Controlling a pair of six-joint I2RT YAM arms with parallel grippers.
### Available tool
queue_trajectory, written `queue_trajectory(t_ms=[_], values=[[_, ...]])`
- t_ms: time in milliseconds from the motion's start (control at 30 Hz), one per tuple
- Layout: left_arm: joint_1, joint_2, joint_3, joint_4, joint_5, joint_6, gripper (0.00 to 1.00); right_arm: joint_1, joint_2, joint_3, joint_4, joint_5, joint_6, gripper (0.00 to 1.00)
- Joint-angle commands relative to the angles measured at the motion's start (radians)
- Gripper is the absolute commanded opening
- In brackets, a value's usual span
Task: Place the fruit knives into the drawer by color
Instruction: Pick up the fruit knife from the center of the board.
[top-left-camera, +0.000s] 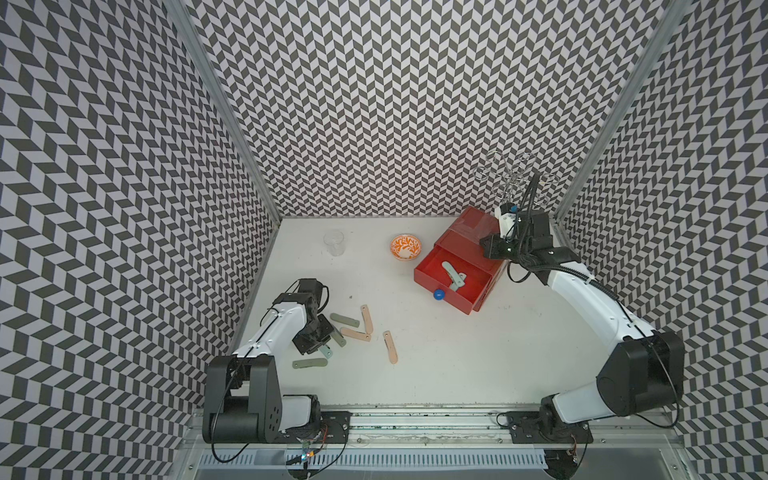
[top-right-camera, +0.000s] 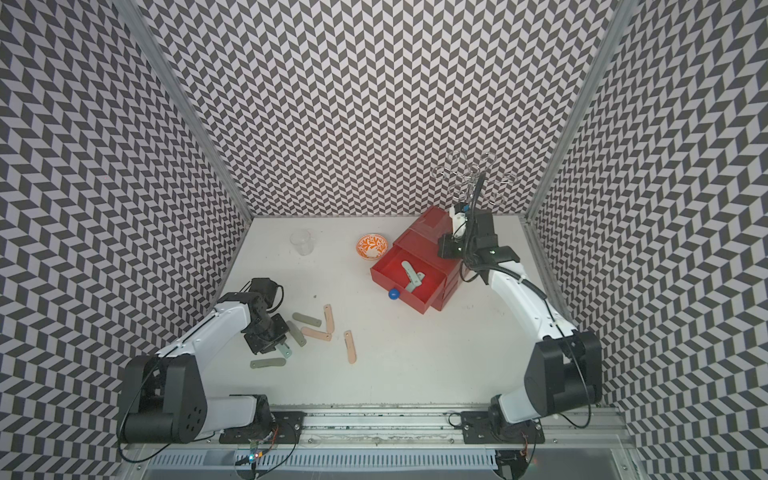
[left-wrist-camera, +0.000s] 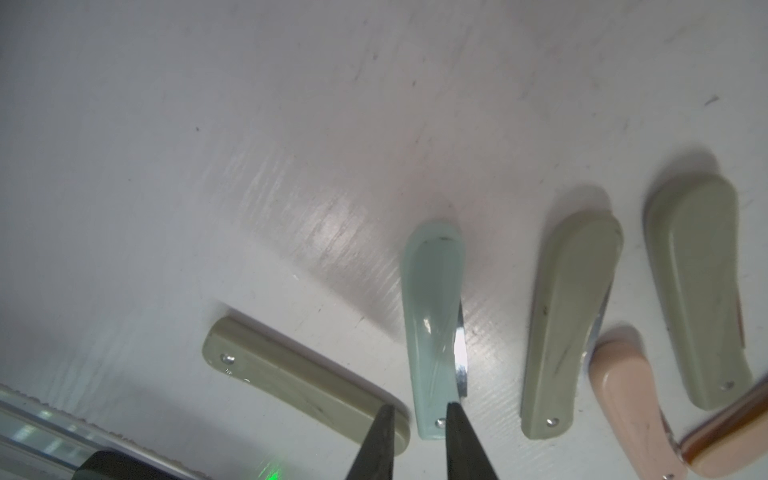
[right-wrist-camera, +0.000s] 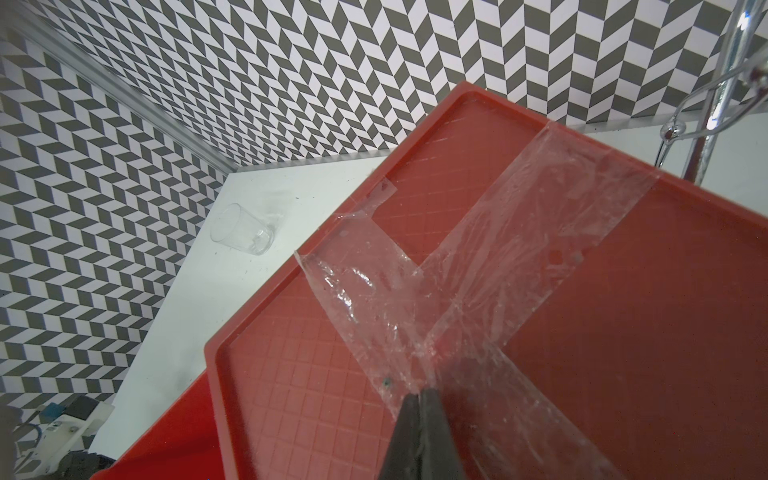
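Several fruit knives lie on the white table in front of my left arm. These are a pale mint one (left-wrist-camera: 434, 324) (top-left-camera: 328, 353), grey-green ones (left-wrist-camera: 291, 374) (left-wrist-camera: 569, 324) (top-left-camera: 345, 320) and peach ones (left-wrist-camera: 627, 395) (top-left-camera: 390, 347). My left gripper (left-wrist-camera: 420, 413) is narrowly open just above the table. Its fingertips straddle the mint knife's holed end, one over the tip of a grey-green knife. The red drawer chest (top-left-camera: 469, 226) has one drawer (top-left-camera: 424, 282) pulled out, with two mint knives (top-left-camera: 453, 276) inside. My right gripper (right-wrist-camera: 420, 395) is shut, tips on the chest's taped top.
An orange-patterned bowl (top-left-camera: 405, 247) sits left of the chest. A clear glass (top-left-camera: 335, 242) stands near the back left. A wire rack (top-left-camera: 515, 174) rises behind the chest. Patterned walls enclose the table on three sides.
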Motion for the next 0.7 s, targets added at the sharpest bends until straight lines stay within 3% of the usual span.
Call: queue_trajectory(t_ms=[0, 667], values=[[0.007, 0.01, 0.007, 0.012, 0.005, 0.025, 0.25, 0.002, 0.038, -0.055, -0.138, -0.001, 0.003, 0.01], [0.009, 0.127, 0.042, 0.051, 0.026, 0.066, 0.25, 0.003, 0.048, -0.037, -0.142, 0.001, -0.003, 0.01]])
